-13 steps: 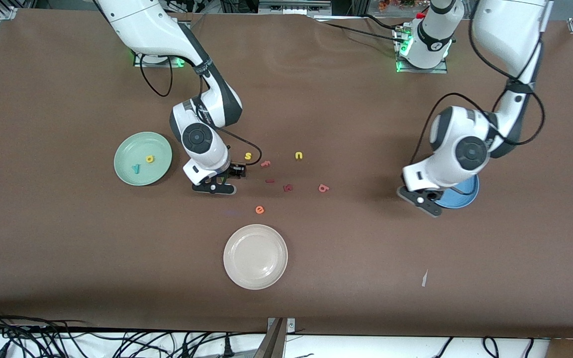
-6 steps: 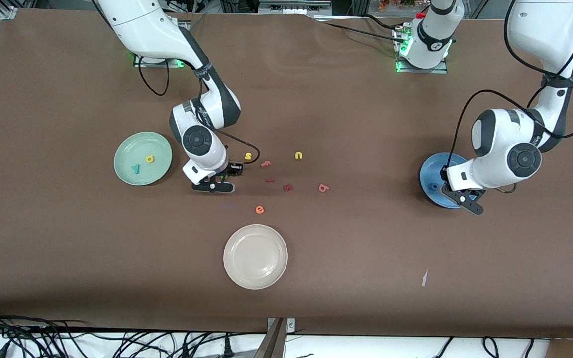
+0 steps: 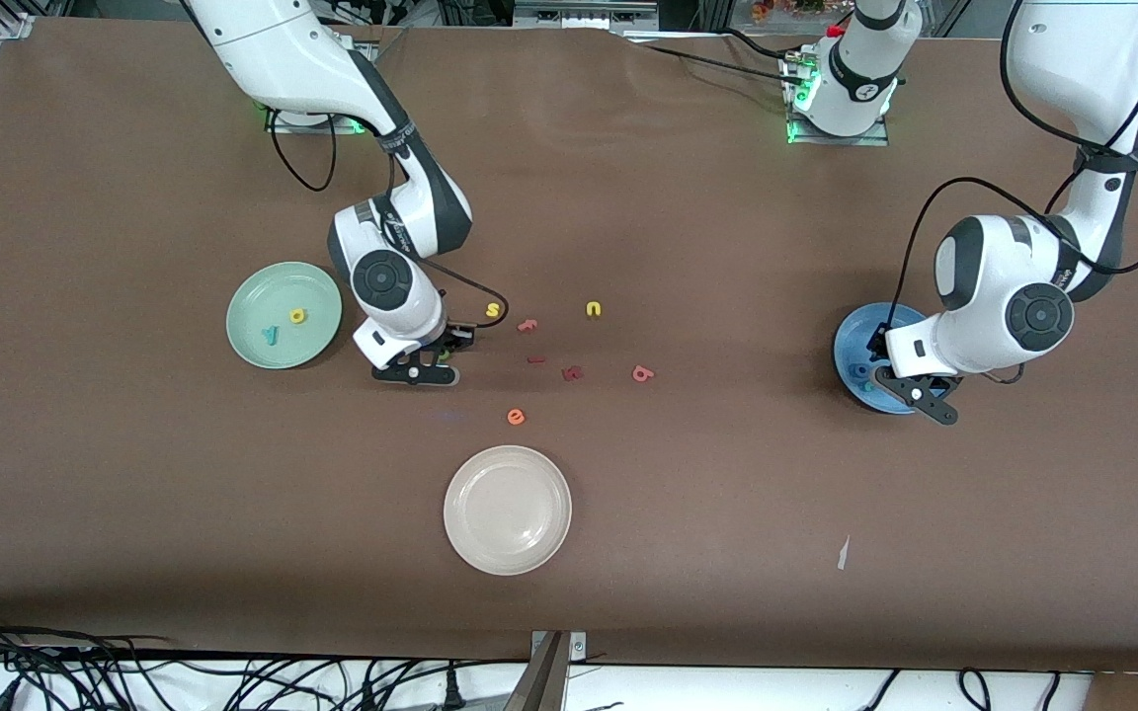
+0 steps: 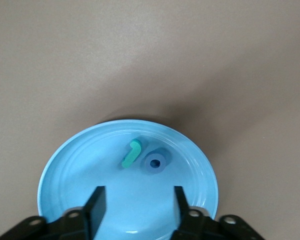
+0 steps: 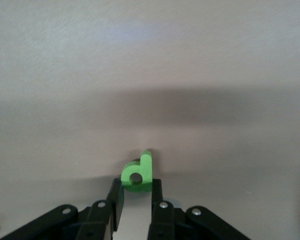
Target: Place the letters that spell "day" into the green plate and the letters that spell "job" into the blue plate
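Right gripper (image 5: 136,200) pinches green foam letter (image 5: 138,173); left gripper (image 4: 136,207) spread over glossy blue plate (image 4: 70,165).

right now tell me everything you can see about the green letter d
The green letter d is a small, bright lime-green piece that looks like soft foam, with a round bowl pierced by a small hole and a short stem rising from one side. It sits between the fingers of the right gripper, which are closed in on its bowl from both sides, so it looks pinched. Below it lies the brown table, near the green plate. Whether it touches the table cannot be told.
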Robot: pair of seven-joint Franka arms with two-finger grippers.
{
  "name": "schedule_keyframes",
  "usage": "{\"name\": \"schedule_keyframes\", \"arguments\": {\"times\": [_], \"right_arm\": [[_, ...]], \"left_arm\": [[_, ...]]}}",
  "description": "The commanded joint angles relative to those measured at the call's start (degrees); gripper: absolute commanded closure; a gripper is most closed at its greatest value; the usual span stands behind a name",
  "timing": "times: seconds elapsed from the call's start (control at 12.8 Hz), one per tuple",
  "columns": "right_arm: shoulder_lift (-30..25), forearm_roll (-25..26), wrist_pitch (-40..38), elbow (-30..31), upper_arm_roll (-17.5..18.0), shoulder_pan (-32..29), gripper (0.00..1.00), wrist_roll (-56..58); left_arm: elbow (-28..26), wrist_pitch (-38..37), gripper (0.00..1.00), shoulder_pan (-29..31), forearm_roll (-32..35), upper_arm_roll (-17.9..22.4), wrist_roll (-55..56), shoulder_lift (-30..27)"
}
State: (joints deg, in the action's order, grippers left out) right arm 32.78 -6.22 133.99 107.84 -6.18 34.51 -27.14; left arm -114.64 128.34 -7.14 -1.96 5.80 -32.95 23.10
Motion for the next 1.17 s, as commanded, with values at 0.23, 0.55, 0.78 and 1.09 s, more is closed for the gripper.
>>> {"name": "schedule_keyframes", "arguments": {"times": [0.23, 0.55, 0.78, 1.09], "right_arm": [[-9.8, 0.2, -20.1, 2.9, -10.5, -0.3, 0.86, 17.2], [-17.4, 0.6, -20.1, 13.1, -15.4, -0.2, 0.0, 20.3], [-17.1, 2.3, -20.3, 9.7, -14.7, 0.0, 0.0, 19.5], [-15.8, 2.2, -20.3, 3.4, -14.7, 0.6, 0.0, 20.2]], "left_arm": [[3.2, 0.3, 0.2, -10.3, -19.2, 0.2, 2.9, 0.6], [8.3, 2.6, 0.2, -18.7, -18.7, 0.1, 14.5, 4.5], [9.2, 8.0, 0.2, -23.7, -18.8, 0.2, 21.0, 7.6], [15.5, 8.5, 0.21, -28.0, -18.7, 0.4, 28.1, 12.7]]}}
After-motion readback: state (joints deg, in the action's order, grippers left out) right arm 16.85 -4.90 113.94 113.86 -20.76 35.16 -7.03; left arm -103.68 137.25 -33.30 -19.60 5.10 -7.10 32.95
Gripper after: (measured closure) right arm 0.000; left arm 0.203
